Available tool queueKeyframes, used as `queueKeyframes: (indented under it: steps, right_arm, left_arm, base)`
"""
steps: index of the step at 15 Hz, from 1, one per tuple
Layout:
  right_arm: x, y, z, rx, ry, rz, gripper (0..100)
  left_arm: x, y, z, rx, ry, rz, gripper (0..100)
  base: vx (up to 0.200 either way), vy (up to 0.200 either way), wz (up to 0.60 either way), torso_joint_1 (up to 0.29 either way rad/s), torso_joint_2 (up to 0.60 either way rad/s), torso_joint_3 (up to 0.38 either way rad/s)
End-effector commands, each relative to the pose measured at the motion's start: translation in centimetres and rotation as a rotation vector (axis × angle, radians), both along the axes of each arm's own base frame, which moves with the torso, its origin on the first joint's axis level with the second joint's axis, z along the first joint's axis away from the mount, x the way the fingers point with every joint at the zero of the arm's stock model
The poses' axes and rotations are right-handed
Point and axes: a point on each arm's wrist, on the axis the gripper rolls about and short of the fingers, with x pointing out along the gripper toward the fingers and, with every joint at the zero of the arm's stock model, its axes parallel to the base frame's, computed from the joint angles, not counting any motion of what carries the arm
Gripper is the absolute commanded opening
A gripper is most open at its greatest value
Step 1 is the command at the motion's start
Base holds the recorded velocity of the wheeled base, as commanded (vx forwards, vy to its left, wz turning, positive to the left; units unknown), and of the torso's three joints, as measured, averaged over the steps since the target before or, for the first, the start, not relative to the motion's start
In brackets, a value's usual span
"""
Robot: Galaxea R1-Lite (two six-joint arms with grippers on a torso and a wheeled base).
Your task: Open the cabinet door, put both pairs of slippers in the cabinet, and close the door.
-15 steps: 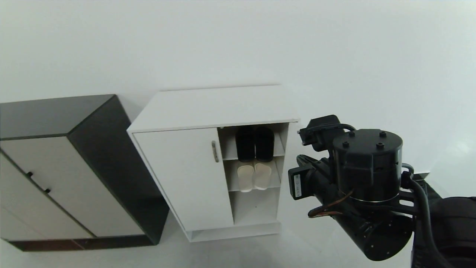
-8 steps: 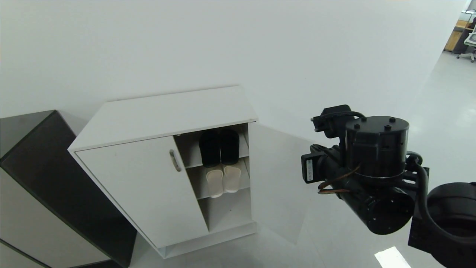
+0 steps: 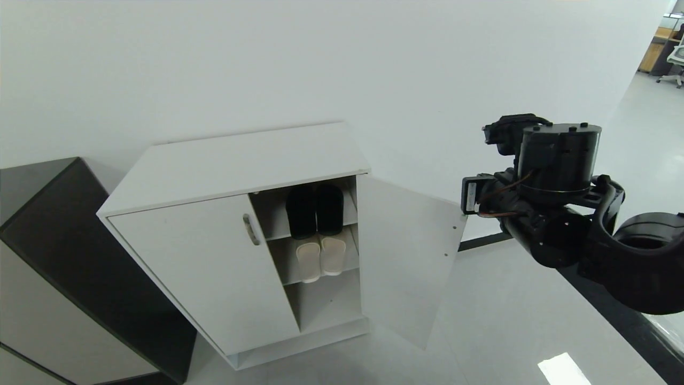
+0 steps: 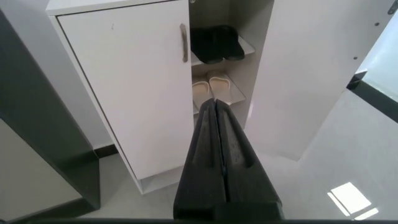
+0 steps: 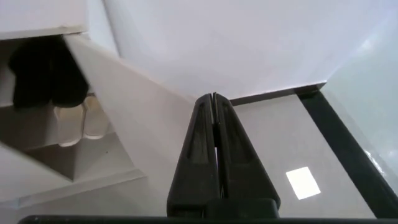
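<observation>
Cabinet [image 3: 235, 160] with right door [image 3: 409, 256] standing wide open, left door [image 3: 214, 267] shut. Black slippers [image 3: 315, 211] on top shelf, pale slippers [image 3: 320, 258] on shelf below, ends apparently reaching that shelf's front edge. Right pincer [image 5: 214, 102] and left pincer [image 4: 215, 106] both pressed together, clamped on nothing; right arm [image 3: 550, 176] near right door's free edge. Likely hazards in closing: joined tips skidding off smooth panel; hard shove causing rebound; protruding pale slippers jamming right door short of shut.

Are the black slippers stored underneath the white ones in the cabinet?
No, the black slippers sit directly above the white slippers.
</observation>
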Motion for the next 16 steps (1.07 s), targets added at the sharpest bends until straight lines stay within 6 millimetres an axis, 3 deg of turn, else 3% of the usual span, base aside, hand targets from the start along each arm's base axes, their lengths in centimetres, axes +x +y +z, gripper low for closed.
queueKeyframes:
  steps: [1,6,16]
  right_arm:
    - [1.1,0.1,-0.9,-0.013,0.018,-0.015,0]
    - [4.1,-0.1,-0.7,0.068,-0.002,-0.03,0]
    - [11.2,-1.9,-2.9,0.174,0.011,-0.049,0]
  left_arm:
    - [0.0,0.0,0.0,-0.001,0.0,-0.001,0]
    - [0.0,0.0,0.0,-0.001,0.0,-0.001,0]
    - [0.0,0.0,0.0,-0.001,0.0,-0.001,0]
  base:
    - [-0.2,0.0,0.0,0.012,0.01,-0.012]
    - [-0.04,0.0,0.0,0.0,0.0,0.0]
    - [0.0,0.0,0.0,0.0,0.0,0.0]
